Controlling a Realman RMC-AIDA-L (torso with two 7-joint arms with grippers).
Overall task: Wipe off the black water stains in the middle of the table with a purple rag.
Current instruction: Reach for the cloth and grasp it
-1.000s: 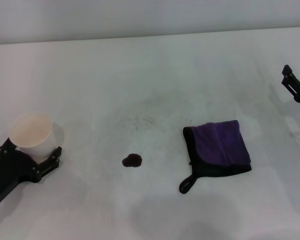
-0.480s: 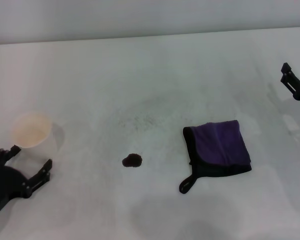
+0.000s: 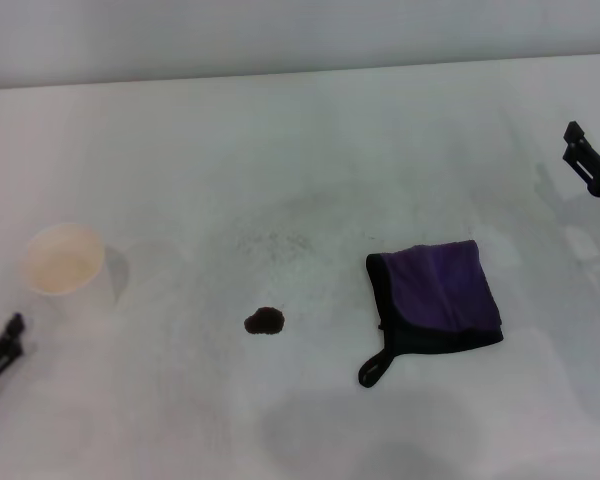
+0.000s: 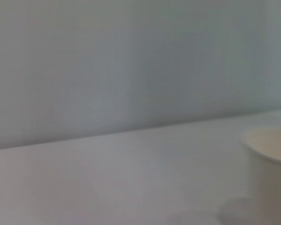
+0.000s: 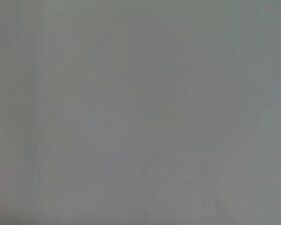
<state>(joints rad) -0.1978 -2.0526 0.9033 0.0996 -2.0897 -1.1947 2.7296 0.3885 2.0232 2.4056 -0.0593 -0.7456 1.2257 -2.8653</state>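
Starting at my left, my left gripper [image 3: 0,355] sits low at the near corner of the surface [image 3: 310,140], only a tip of it showing, so I cannot tell how its fingers stand. Just beyond it and a little inward stands a white paper cup [image 3: 65,262], upright and apart from it; my left wrist view catches that cup [image 4: 269,173] close by. Further to the right of that gripper, in the middle of the surface, lies the black water stain [image 3: 264,321], one small dark blotch with faint grey speckles beyond it. To the right of the stain, clearly apart from it, lies the purple rag [image 3: 437,295], folded flat, its black loop pointing toward me. My right gripper [image 3: 590,165] hangs at the far right edge, beyond and to the right of the rag, not touching it; I cannot tell its fingers either.

I judge the wiping has not begun: the rag is ungrasped and the stain whole. The next move, I think, calls for the right gripper to come in toward me and down onto the rag, then sweep left. Bare surface lies between rag and stain, and the cup stands well off.
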